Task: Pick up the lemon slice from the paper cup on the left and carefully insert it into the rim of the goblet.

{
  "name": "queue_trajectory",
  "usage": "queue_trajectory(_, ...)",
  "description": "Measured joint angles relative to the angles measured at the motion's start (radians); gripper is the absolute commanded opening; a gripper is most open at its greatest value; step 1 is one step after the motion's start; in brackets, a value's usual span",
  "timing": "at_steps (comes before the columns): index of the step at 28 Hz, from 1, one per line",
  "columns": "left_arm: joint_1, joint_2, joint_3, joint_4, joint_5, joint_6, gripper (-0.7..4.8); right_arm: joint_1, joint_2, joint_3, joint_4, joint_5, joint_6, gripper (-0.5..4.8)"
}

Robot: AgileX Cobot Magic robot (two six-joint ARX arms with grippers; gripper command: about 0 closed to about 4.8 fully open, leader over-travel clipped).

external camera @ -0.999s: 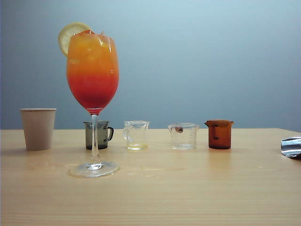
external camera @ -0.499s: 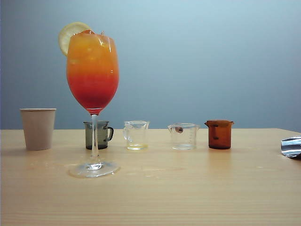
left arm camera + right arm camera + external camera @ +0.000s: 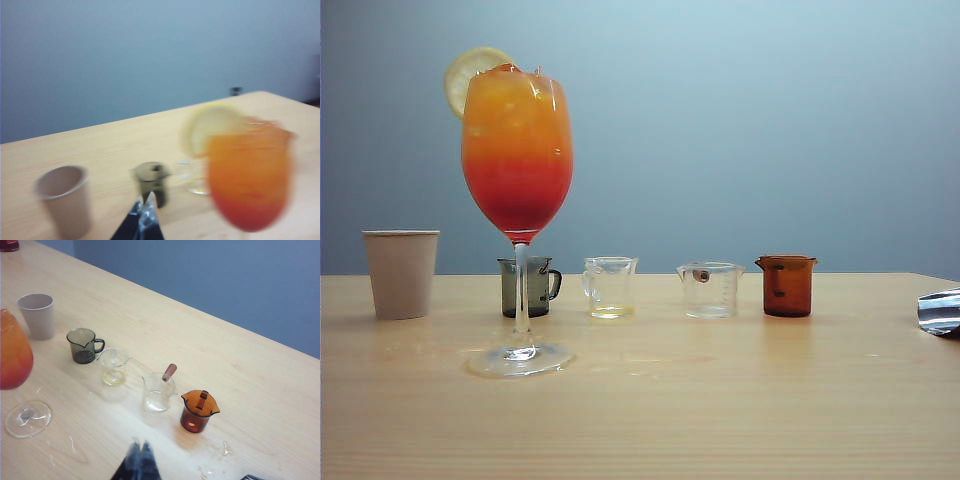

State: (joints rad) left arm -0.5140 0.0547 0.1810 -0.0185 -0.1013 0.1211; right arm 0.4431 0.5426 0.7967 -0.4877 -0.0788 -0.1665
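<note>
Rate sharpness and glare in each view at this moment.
Exterior view: sharp, evenly lit, soft reflection under the goblet. Left wrist view: motion-blurred throughout; lemon slice and paper cup smeared, closed left fingers soft. Right wrist view: mostly crisp, though the closed right fingers are out of focus.

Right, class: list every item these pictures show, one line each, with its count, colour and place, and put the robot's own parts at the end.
goblet: 1, clear with orange-to-red drink, left part of the table
lemon slice: 1, pale yellow, on the goblet's rim
paper cup: 1, beige, far left, looks empty
grey measuring cup: 1, dark grey, behind the goblet's stem
clear beakers: 2, clear, middle of the row; the second holds a brownish handled thing
amber beaker: 1, amber brown, right end of the row
table: 1, light wood
left tool: 1, dark, shut, raised near the goblet
right tool: 1, dark, shut, above the table's right side
</note>
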Motion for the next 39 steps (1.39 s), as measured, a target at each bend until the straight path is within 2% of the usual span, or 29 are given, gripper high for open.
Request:
queue_trajectory(8, 0.271, -0.053, -0.066, 0.010, 0.104, -0.023, -0.06, 0.001, -0.001, 0.000, 0.000, -0.001, 0.000, -0.01)
queue_trajectory(15, 0.370, -0.053, -0.166, 0.084, 0.119, -0.026, -0.05, 0.001, -0.001, 0.000, 0.000, -0.001, 0.000, -0.01)
queue_trajectory(21, 0.382, -0.053, -0.176, 0.083, 0.092, -0.056, -0.06, 0.001, -0.001, 0.000, 0.000, -0.001, 0.000, -0.01)
queue_trajectory(25, 0.382, -0.053, -0.176, 0.082, 0.067, -0.150, -0.05, -0.014, -0.010, 0.000, -0.002, -0.003, 0.000, -0.01)
queue_trajectory(28, 0.382, -0.053, -0.176, 0.082, 0.063, -0.180, -0.05, -0.070, -0.070, -0.003, -0.019, -0.012, 0.003, -0.01)
queue_trajectory(31, 0.382, -0.053, -0.176, 0.082, 0.060, -0.182, -0.05, -0.154, -0.154, -0.004, -0.042, -0.079, 0.029, -0.01)
queue_trajectory(33, 0.381, -0.053, -0.176, 0.082, 0.056, -0.182, -0.05, -0.195, -0.199, -0.017, -0.075, -0.085, 0.039, -0.01)
queue_trajectory(36, 0.381, -0.053, -0.176, 0.082, 0.053, -0.182, -0.05, -0.268, -0.288, -0.072, -0.152, -0.013, 0.043, -0.01)
queue_trajectory(39, 0.381, -0.053, -0.176, 0.083, 0.054, -0.182, -0.05, -0.289, -0.364, -0.114, -0.191, 0.056, 0.051, -0.01)
